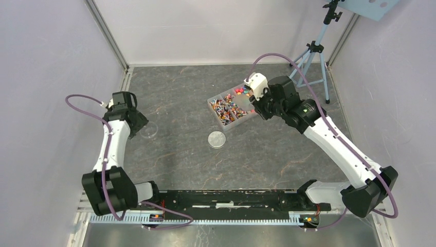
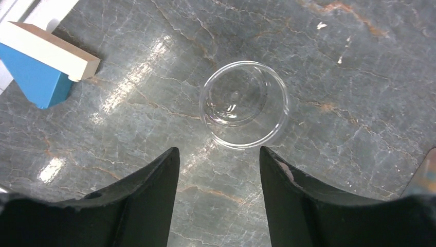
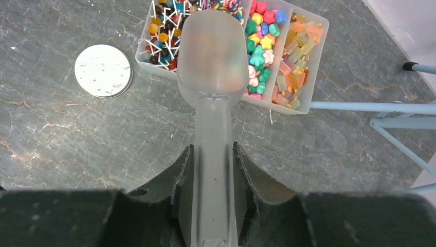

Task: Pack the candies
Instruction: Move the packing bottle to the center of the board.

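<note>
Frosted scoop (image 3: 212,56) clamped in right pincer (image 3: 212,149); left pincer (image 2: 218,150) spread, empty.

Clear cup (image 2: 244,103) beyond parted jaws; blue block (image 2: 36,77) aside

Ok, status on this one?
Left gripper open, short of clear cup. Right gripper shut on scoop, over candies in tray. Grey lid beside tray, not in the way.

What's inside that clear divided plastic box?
Small multicoloured lollipops, star-shaped sweets and yellow-orange sticks, in separate compartments. The frosted plastic scoop, held by the right gripper, covers the part beneath it.
</note>
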Controlling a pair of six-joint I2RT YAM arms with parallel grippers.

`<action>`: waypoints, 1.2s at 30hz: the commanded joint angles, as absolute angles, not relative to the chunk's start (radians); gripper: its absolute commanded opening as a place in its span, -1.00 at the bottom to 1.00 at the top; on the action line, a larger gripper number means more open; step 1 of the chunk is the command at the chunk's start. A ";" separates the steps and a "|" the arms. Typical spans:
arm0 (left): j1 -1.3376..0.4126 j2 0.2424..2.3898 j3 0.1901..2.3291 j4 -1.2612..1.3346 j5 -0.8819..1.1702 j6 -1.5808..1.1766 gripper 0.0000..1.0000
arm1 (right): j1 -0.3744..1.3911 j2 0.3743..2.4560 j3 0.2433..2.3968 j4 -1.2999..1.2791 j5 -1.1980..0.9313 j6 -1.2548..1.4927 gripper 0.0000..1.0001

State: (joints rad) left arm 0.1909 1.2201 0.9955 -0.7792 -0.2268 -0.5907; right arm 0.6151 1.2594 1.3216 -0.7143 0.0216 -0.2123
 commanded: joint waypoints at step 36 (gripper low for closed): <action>0.014 1.382 0.952 -0.738 -0.005 -0.525 -0.95 | 0.560 1.184 1.262 -0.610 -0.058 -0.253 -1.00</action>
State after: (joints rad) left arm 0.1081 1.4216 0.9840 -0.7292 -0.0391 -0.4812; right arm 0.5644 1.1790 1.2667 -0.6594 -0.0517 -0.2584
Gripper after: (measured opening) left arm 0.036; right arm 0.329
